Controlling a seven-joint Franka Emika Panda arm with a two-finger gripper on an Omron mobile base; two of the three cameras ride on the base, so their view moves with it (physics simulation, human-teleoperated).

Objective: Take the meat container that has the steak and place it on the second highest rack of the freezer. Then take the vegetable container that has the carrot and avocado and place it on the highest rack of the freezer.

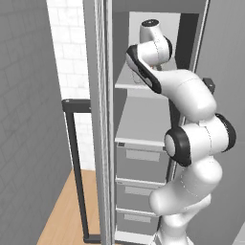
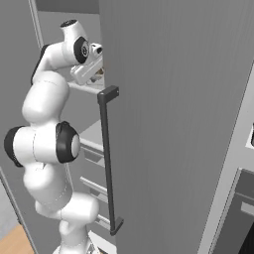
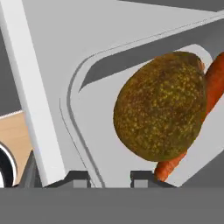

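Seemingly astride tray rim [image 3: 72, 109], claw [image 3: 109, 177], avocado [image 3: 159, 107] beyond

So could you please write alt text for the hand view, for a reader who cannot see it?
A large olive-brown avocado lies in a pale grey tray, and an orange carrot lies partly behind it. The two dark tips of the tool stand at the tray's near rim, one on each side. To the left, a pale vertical edge and a bit of wooden floor are visible.
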